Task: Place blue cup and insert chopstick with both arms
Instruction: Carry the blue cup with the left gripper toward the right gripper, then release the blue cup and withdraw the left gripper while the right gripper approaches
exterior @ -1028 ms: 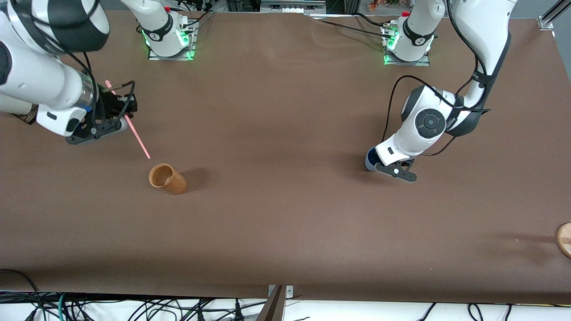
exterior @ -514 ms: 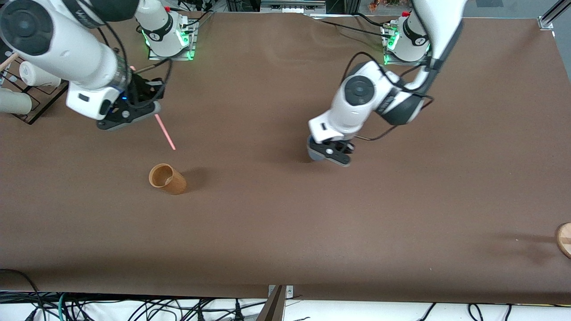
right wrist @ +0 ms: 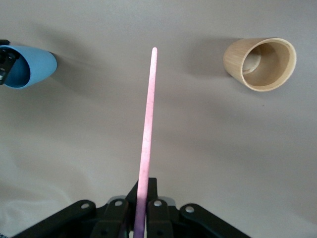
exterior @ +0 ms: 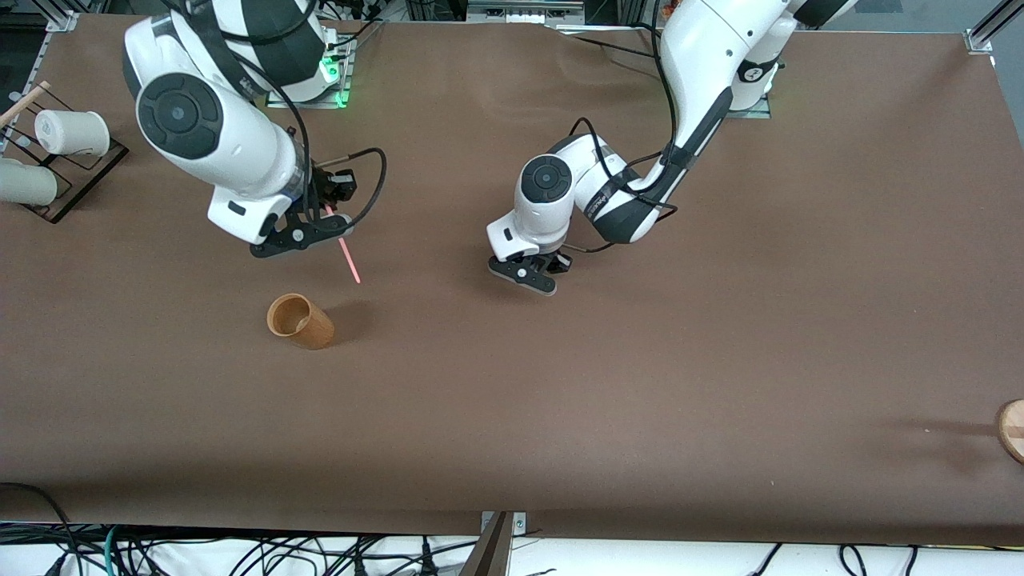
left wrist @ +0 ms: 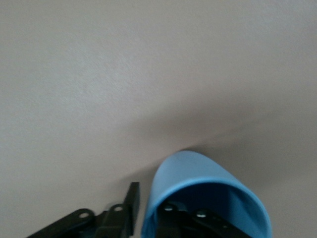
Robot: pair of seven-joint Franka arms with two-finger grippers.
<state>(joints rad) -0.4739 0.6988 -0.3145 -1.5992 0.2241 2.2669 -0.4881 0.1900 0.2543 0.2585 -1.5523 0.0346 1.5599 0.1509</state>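
My left gripper is over the middle of the table, opening around the wall of the blue cup, with one finger inside and one outside. The hand hides the cup in the front view. The cup also shows in the right wrist view. My right gripper is shut on the pink chopstick, which slants down past the fingers toward the table. In the right wrist view the chopstick runs straight out from the gripper.
A tan wooden cup stands nearer the front camera than the chopstick's tip; it also shows in the right wrist view. A rack with white cups sits at the right arm's end. A wooden disc lies at the left arm's end.
My left arm has carried the blue cup from the left arm's end to the middle. My right arm has carried the chopstick toward the middle too.
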